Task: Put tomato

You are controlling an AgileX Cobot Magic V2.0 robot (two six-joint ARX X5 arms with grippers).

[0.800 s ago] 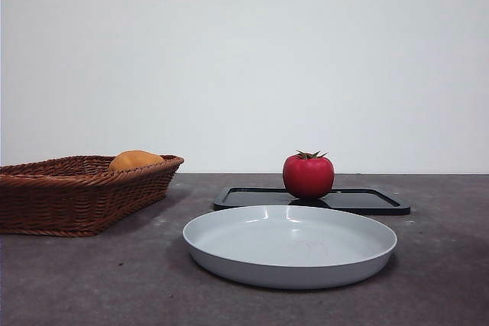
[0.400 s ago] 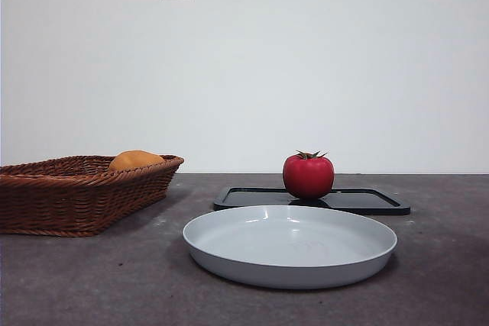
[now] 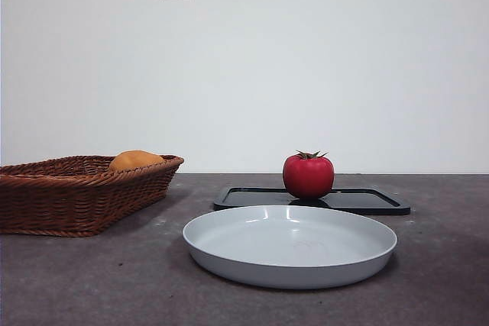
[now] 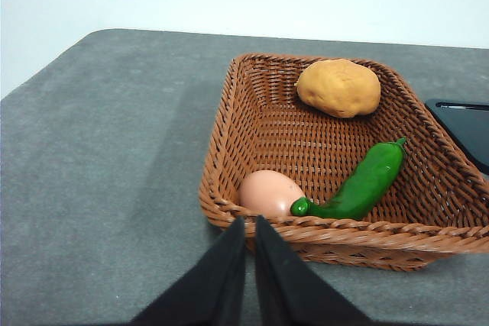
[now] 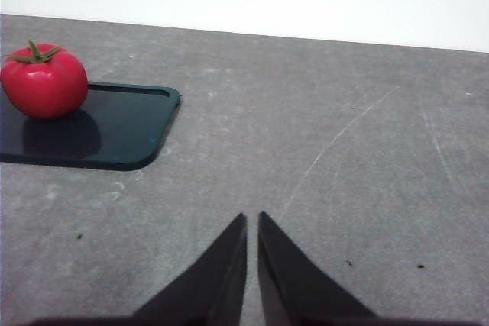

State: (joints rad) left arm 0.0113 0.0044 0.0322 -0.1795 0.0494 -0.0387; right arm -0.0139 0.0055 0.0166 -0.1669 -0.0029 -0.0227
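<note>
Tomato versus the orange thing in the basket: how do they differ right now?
The tomato is glossy red with a green leafy stem; the orange item is matte, lumpy and stemless. The tomato stands in the open on the black tray; the orange item lies in the wicker basket, mostly hidden behind its rim in the front view. Both are roundish, and no gripper touches either.

light: bright, even | shadows: soft (faint under tomato [image 5: 44,82]) | glare: on plate [image 3: 229,261] rim | focus: sharp
</note>
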